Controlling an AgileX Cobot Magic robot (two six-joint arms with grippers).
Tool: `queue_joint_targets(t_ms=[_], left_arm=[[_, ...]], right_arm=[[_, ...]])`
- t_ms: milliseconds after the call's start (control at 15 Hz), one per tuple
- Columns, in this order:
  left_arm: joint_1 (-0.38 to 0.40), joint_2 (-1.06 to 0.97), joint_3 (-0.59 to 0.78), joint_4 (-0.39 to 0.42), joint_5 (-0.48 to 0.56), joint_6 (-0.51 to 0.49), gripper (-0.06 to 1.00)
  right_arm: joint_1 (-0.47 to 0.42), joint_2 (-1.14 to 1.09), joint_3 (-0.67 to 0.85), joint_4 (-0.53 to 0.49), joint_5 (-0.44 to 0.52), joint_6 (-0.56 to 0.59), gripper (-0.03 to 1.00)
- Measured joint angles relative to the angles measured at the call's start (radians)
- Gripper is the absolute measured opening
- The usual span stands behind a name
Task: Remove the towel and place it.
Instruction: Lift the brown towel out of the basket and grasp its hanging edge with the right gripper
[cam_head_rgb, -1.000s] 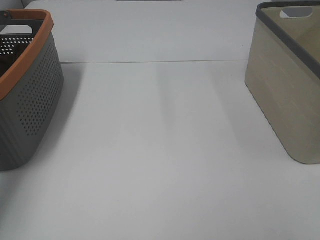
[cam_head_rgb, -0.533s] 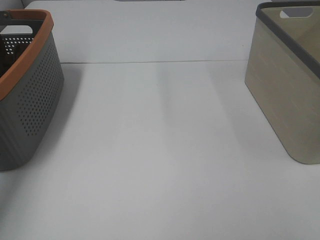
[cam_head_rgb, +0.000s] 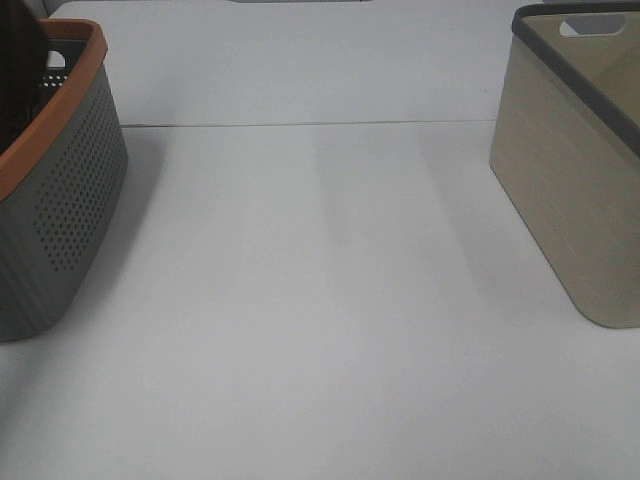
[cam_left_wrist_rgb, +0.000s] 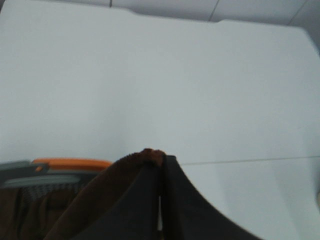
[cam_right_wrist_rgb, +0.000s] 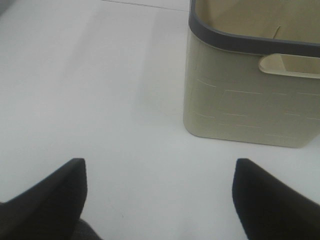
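Towel (cam_left_wrist_rgb: 92, 192), dark brown and soft, is pinched at its topmost fold between the two black fingers of the left tool (cam_left_wrist_rgb: 160, 167), whose jaws are pressed together with only a hairline slit between them; a small ridge of cloth pokes out just past the fingertips, and the rest hangs away to one side of the tool, down toward the grey perforated basket (cam_head_rgb: 75, 200), whose orange rim (cam_left_wrist_rgb: 70, 163) shows just beside the cloth in the left wrist view. That basket stands at the left edge of the surface (cam_head_rgb: 320, 300), and in the high view a dark shape (cam_head_rgb: 20, 65) rises out of its mouth toward the far left corner; whether that is cloth or arm cannot be told there. The right tool (cam_right_wrist_rgb: 160, 167) hangs above bare surface with its jaws spread wide and nothing between them, near the beige basket (cam_right_wrist_rgb: 240, 100) with the dark grey rim, which stands at the right edge, well apart from the towel
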Motion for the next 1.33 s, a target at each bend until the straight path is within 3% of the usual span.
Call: queue_joint_targets(t_ms=[400,467,533,733,1000,1333], left_arm=[[0.000,-0.001,-0.050,-0.412,-0.270,0.075,0.00],[-0.004,-0.001,-0.051,-0.572,-0.368,0.138,0.00],[-0.013,-0.001,-0.053,-0.616,-0.408,0.161,0.00],[-0.081,-0.001,-0.053,-0.633,-0.468,0.203,0.00],[-0.192,-0.001,-0.053,-0.568,-0.525,0.267,0.00],[-0.310,0.026,-0.054,-0.425,-0.573,0.283,0.00]], right_arm=[[0.000,0.000,0.000,0.000,0.000,0.000,0.77],[0.000,0.000,0.000,0.000,0.000,0.000,0.77],[0.000,0.000,0.000,0.000,0.000,0.000,0.77],[0.000,0.000,0.000,0.000,0.000,0.000,0.77],[0.000,0.000,0.000,0.000,0.000,0.000,0.77],[-0.005,0.000,0.000,0.001,0.000,0.001,0.77]])
